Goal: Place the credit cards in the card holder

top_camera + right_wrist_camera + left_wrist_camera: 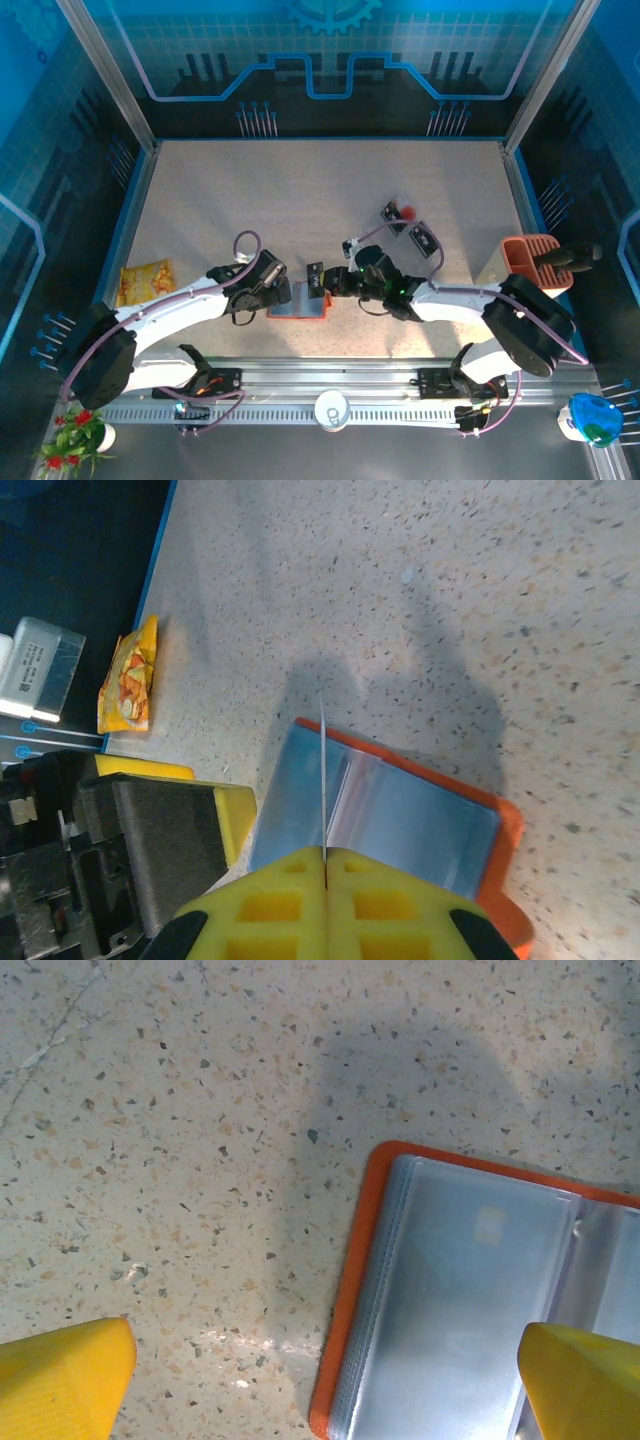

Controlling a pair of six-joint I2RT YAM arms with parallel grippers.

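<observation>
At the table's (300,190) 6 o'clock, between both arms: card holder (298,303), red-orange cover, lying open and flat with clear grey sleeve pockets facing up.

- Item 1, card holder. Judged light, limp at the fold and slick on its plastic pockets, so it is likely to skate on the speckled top if pushed. Best hold: the orange border or the outer corner, pinning it down instead of lifting it.
- Item 2, credit card (323,770). Thin, stiff and smooth, seen edge-on, upright above the holder's fold. Best hold: across the flat faces near one short end, leaving the leading edge free for a pocket mouth. A skewed entry would probably snag the sleeve lip.
- Item 3, two more cards (422,237), at the holder's 2 o'clock, well apart from it.
- Right gripper (325,880), at the holder's 3 o'clock: fingers pressed together, pinching the card.
- Left gripper (325,1385), at the holder's 9 o'clock: fingers spread wide and empty, straddling the holder's outer corner from above.
</observation>
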